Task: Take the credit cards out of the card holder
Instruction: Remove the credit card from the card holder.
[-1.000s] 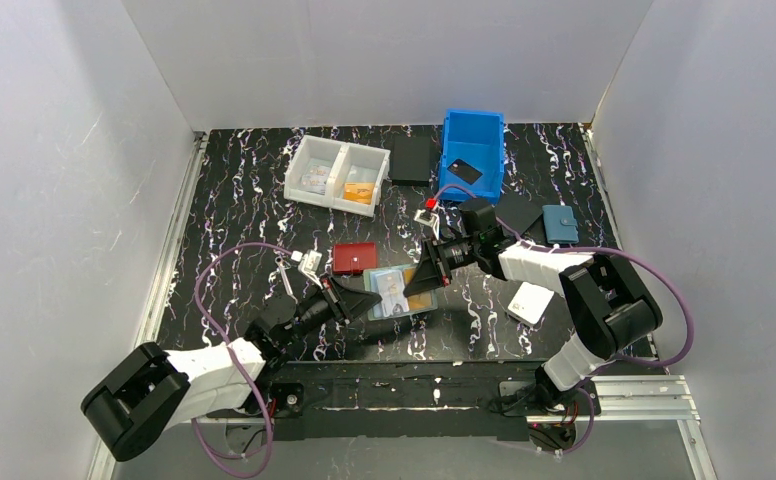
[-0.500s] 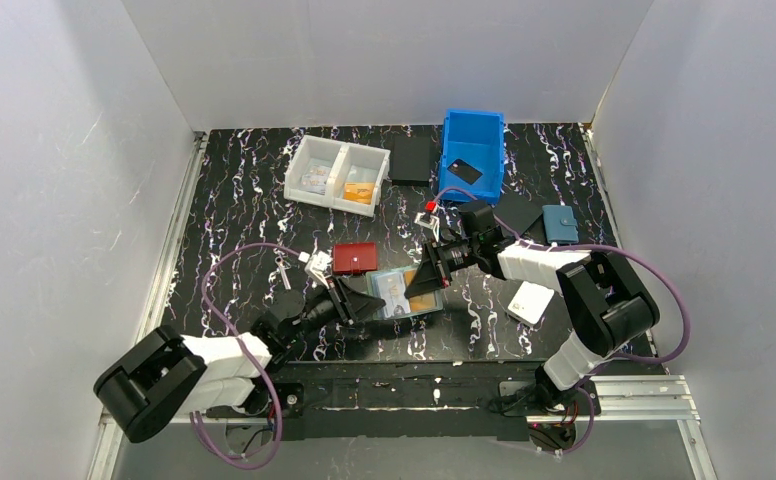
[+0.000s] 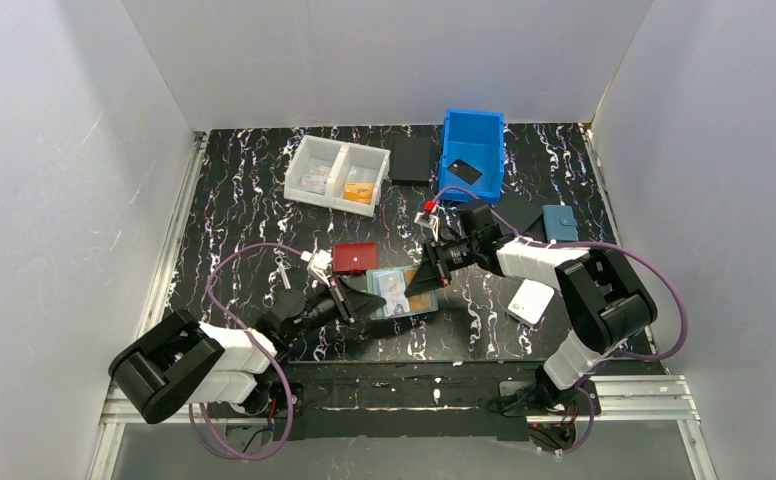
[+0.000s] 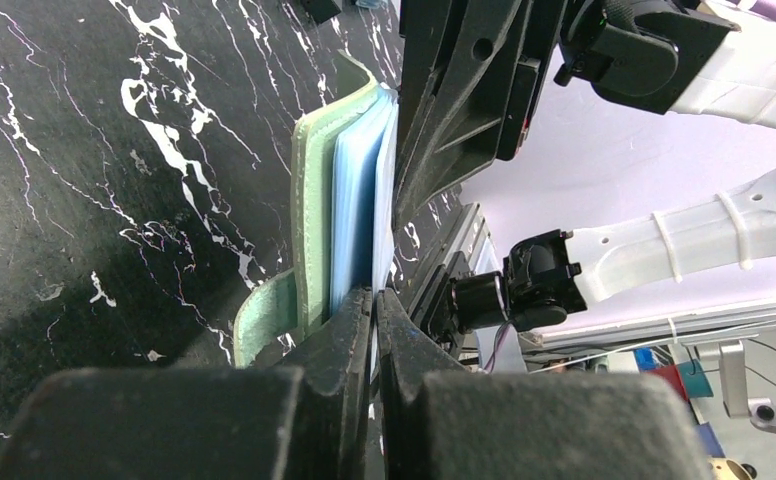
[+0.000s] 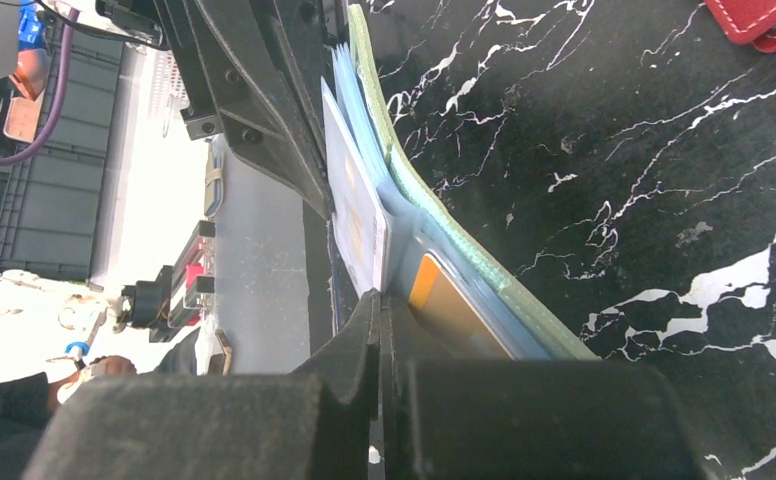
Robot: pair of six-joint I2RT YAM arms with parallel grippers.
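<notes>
Held open | sage-green card holder (image 3: 396,290) | orange card (image 5: 424,283) showing

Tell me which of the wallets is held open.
The sage-green wallet, next to the red wallet, is held open in the air with its card sleeves showing. That red one, the blue wallet and the white wallet lie closed.
</notes>
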